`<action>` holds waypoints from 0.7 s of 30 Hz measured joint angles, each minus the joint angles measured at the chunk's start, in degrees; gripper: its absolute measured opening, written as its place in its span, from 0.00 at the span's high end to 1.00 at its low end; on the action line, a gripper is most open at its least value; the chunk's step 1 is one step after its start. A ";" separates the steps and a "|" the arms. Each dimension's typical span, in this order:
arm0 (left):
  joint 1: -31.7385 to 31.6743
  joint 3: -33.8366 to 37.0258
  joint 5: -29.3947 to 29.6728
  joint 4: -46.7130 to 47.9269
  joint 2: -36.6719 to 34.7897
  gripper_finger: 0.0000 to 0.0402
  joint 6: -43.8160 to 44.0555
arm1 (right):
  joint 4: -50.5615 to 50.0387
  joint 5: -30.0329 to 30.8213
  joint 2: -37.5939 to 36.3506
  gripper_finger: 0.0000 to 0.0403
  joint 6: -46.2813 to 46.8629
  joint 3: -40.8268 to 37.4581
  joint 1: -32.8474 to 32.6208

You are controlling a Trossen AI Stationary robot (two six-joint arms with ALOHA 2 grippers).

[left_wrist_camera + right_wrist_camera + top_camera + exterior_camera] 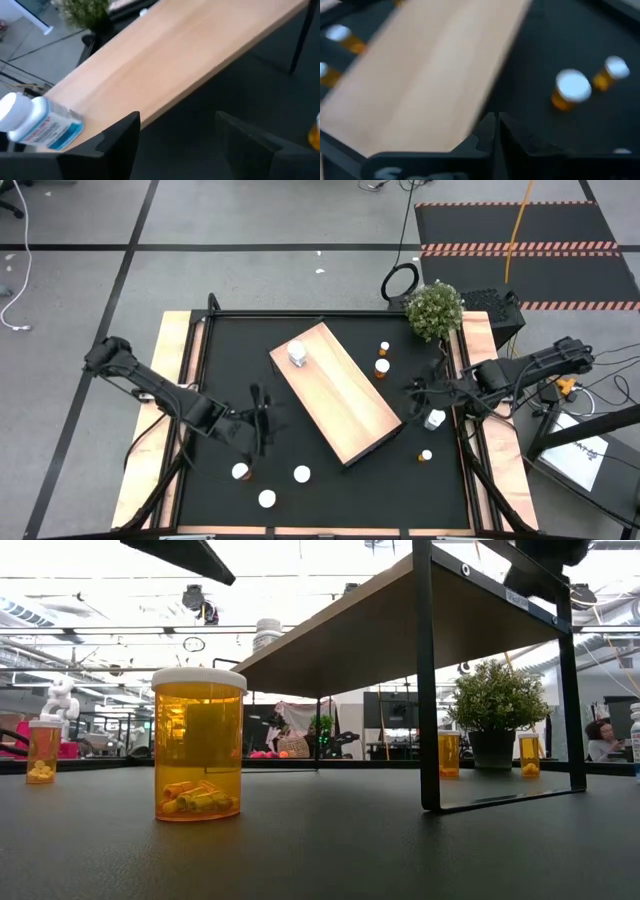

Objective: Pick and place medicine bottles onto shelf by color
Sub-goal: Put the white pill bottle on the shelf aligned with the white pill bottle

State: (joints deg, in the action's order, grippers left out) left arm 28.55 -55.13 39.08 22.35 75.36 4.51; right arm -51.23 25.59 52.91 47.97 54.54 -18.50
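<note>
The shelf (345, 400) is a light-wood board on black legs (428, 680), lying slantwise mid-table. One white bottle with a blue label (297, 354) (42, 126) stands on its far end. Two orange bottles (382, 367) stand on the table beyond the shelf's right side. A white bottle (435, 419) and a tiny orange one (426, 455) stand near the right edge. Three white-capped bottles (267, 498) stand near the front left, and one of them shows large in the low view (198, 745). My left gripper (262, 420) (180, 142) is open, left of the shelf. My right gripper (418, 390) (496, 127) is shut, right of the shelf and above the table.
A potted plant (435, 310) stands at the table's far right corner. Wooden side rails (170, 410) border the black tabletop. The shelf top stands well above the table on its legs, with open room beneath it (330, 740). People and equipment show in the room beyond.
</note>
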 joint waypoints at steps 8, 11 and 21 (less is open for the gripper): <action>1.19 4.96 -0.03 -11.09 0.03 0.36 2.02 | -16.06 -10.72 -0.45 0.92 7.96 0.00 0.02; 0.77 5.59 -0.02 -13.62 0.03 0.36 0.54 | -19.54 -14.07 -0.36 0.88 8.71 0.00 0.02; 0.18 5.59 -0.27 -13.61 0.03 0.36 2.10 | -23.74 -18.17 3.35 0.55 -0.07 0.00 0.02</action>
State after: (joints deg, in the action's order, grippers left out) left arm 28.73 -49.54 38.80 8.73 75.40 6.61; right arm -74.97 7.42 56.26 47.90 54.54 -18.48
